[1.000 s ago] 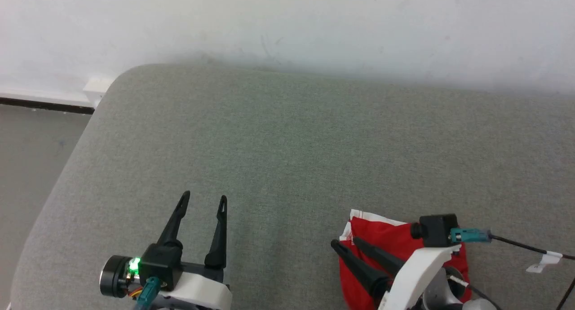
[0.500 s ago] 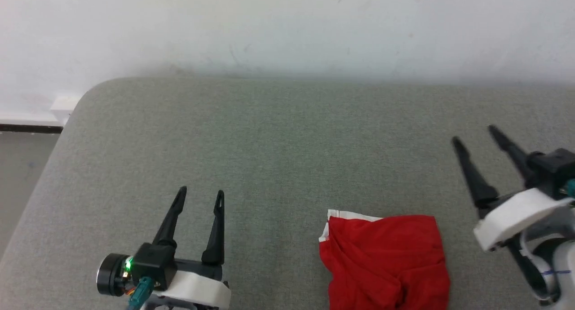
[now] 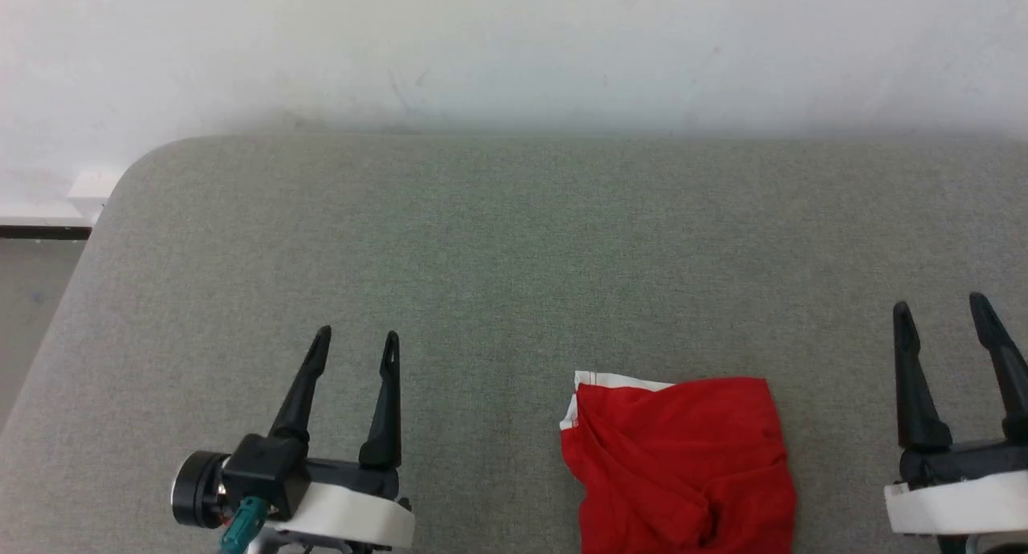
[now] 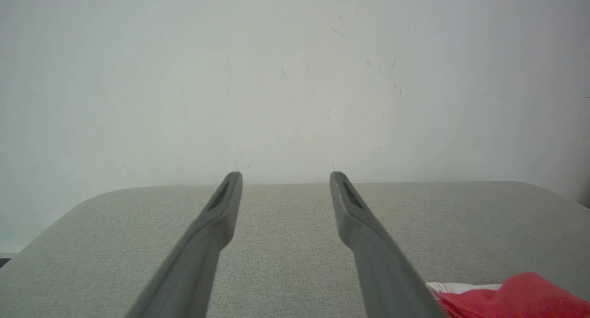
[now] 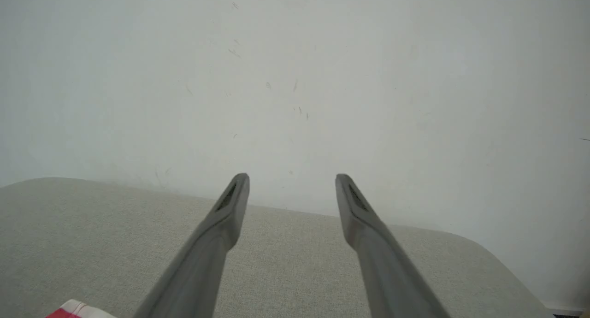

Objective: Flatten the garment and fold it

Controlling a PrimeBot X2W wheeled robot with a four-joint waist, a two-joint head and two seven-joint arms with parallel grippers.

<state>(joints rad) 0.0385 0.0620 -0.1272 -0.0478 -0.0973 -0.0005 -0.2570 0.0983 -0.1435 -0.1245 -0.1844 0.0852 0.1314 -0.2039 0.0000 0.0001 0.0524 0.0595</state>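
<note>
The garment is a red fabric bundle with a white edge at its upper left, folded into a rough square on the grey cushion near the bottom of the head view. A corner of the garment shows at the lower right of the left wrist view, and a sliver of the garment at the lower left of the right wrist view. My left gripper hovers open to its left, apart from it. On the other side my right gripper stands open, also apart, with nothing between its fingers.
The grey cushion spans the whole work area, with a rounded corner at the far left. A white wall rises right behind it. A strip of floor and baseboard shows past the cushion's left edge.
My right gripper has left the garment, swung out to the right and risen beside it, leaving the red bundle lying free. The camera has shifted too. My left gripper stays put.
</note>
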